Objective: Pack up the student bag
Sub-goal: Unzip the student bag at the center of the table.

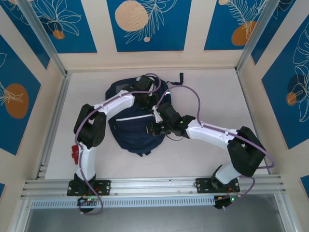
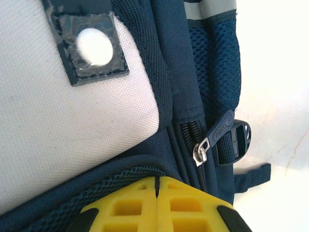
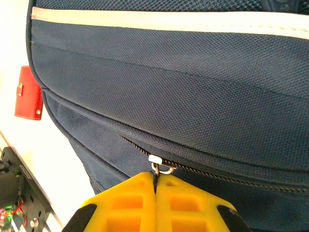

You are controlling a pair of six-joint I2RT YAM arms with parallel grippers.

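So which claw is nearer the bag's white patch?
Left. The left claw is shut right beside the white patch; the right claw is shut at a zipper slider, past the white stripe.

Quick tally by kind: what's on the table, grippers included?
student bag: 1
small red flat item: 1
grippers: 2, left gripper, right gripper shut on the bag's zipper pull
Total: 4

Bright, even light from above fills the top view, and the arms cast only soft, faint shadows on the table (image 1: 203, 154). In the wrist views the table glares to blank white. The bag (image 3: 193, 96) weave is sharp, and the yellow fingers (image 3: 130, 203) look slightly soft.
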